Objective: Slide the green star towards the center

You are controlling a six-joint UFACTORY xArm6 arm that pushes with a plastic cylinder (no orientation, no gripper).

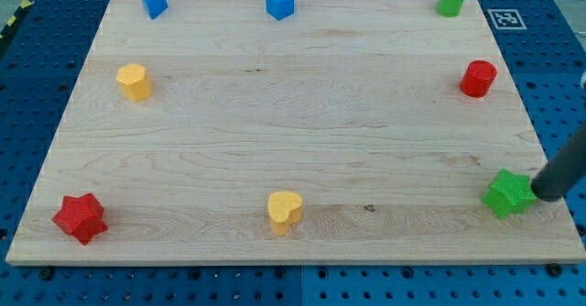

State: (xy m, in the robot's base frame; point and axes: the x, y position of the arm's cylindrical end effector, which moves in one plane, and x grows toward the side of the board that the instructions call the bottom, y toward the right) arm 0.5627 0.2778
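Observation:
The green star (509,193) lies near the bottom right corner of the wooden board (302,123). My tip (540,194) is at the star's right side, touching or nearly touching it. The dark rod rises from there up to the view's right edge. The board's centre is far to the star's upper left.
Around the board's edges are a red star (80,218), a yellow heart (285,212), a yellow block (134,81), a blue block (153,1), a blue cube (279,2), a green cylinder (450,0) and a red cylinder (478,78).

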